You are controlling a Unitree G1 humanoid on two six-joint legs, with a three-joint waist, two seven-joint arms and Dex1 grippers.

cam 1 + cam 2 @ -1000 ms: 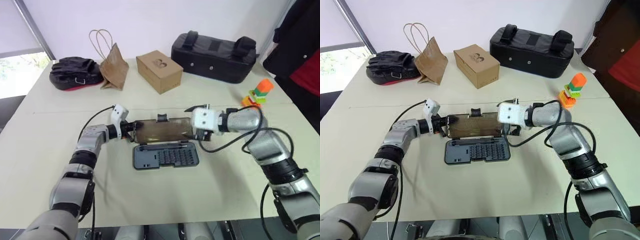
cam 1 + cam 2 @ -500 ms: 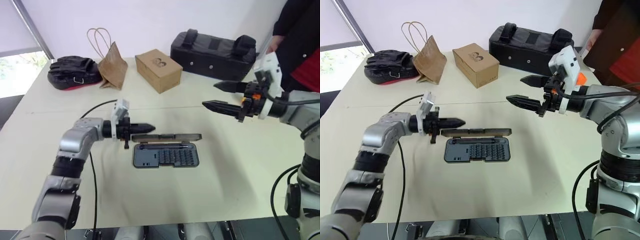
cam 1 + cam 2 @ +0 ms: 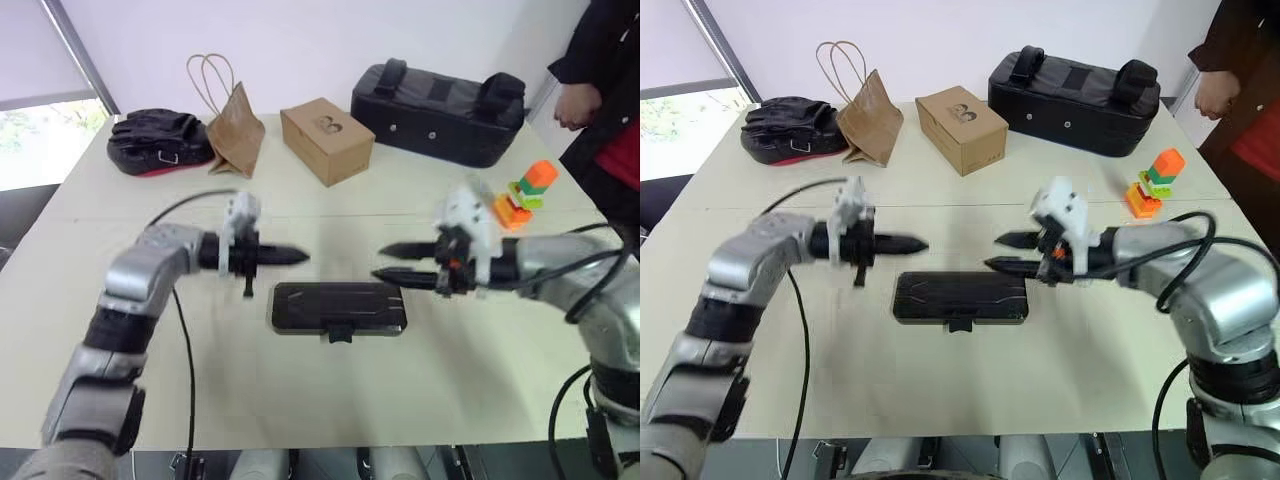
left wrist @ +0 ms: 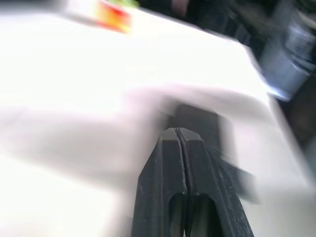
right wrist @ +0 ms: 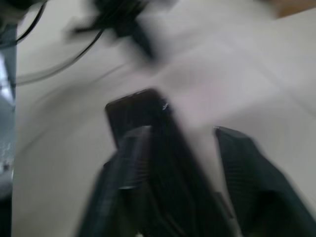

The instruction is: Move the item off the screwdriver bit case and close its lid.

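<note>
The screwdriver bit case [image 3: 290,322] lies flat at the table's middle. Its dark lid [image 3: 958,296] is down over it, and the black latch tab [image 3: 340,333] sticks out at the near edge. The item [image 3: 525,193], a stack of bright blocks with an orange cube on top, stands on the table far to the right, apart from the case. My left gripper [image 3: 300,257] hovers shut just above the case's far left corner, pointing right. Its closed fingertips [image 4: 180,136] hold nothing. My right gripper [image 3: 384,263] hangs open above the case's far right corner, pointing left, also empty.
Along the back of the table sit a black glove pad [image 3: 155,140], a brown paper bag [image 3: 235,125], a cardboard box [image 3: 327,140] and a large black padded bag [image 3: 445,100]. A person stands at the right edge, one hand [image 3: 575,100] near the padded bag.
The lid has gone from standing open to lying shut on the case. My right gripper swung out to the right, then came back to hang above the case. My left gripper rose slightly.
</note>
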